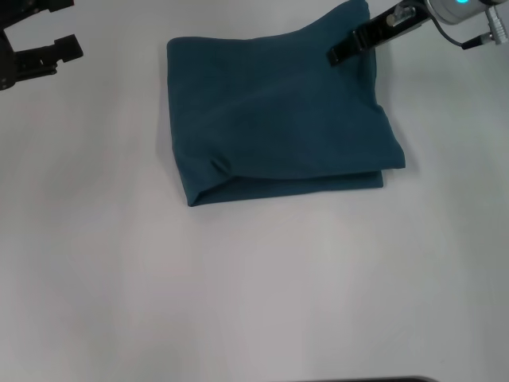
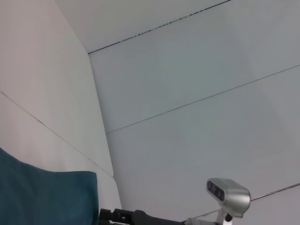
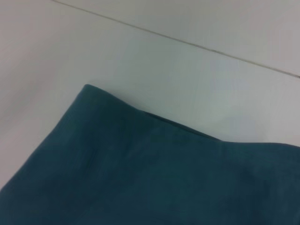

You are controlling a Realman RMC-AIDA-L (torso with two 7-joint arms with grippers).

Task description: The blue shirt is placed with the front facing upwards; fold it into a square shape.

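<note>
the blue shirt (image 1: 278,111) lies on the white worktop (image 1: 254,286) as a compact, roughly square bundle, its near edge showing two stacked layers and its far right corner lifted into a peak. the fold looks close to finished, so the risk from here is undoing it: if the right pincer (image 1: 343,52) draws away while cloth is caught on its tips, the top layer could drag with it and open the bundle or skew the square. the raised far right corner could also slump unevenly once let go, leaving a lopsided edge, and the near layers are not quite flush, so any tug would widen that step.

the right pincer sits over the shirt's far right corner, its dark tips on or just above the cloth; i cannot tell whether it grips the fabric or how far apart its tips stand. the left pincer (image 1: 40,57) is off the shirt's far left side, well apart from it, spread open and holding nothing
</note>
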